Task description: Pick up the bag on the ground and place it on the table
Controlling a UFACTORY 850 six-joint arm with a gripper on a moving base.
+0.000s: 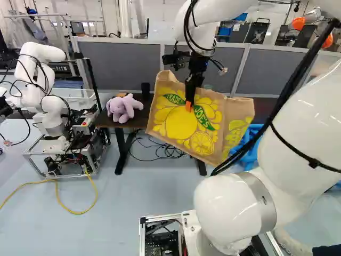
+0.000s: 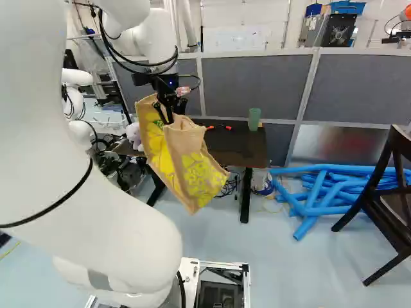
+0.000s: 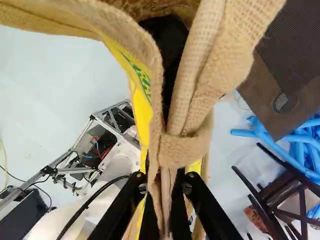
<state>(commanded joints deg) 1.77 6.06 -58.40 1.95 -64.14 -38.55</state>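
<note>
Claw (image 1: pixel 189 101) clamped on upper edge of bag (image 1: pixel 173 125). Bag hangs tilted above floor (image 1: pixel 122 213), near desk (image 2: pixel 241 151). Purple plush (image 1: pixel 123 108), green cup (image 2: pixel 255 119) on desk.

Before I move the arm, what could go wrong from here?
The end effector grips the bag only near its top edge, so it might slip or swing. A swing could knock the purple plush toy or green cup off the table. Being soft, it may slump once set down.
</note>
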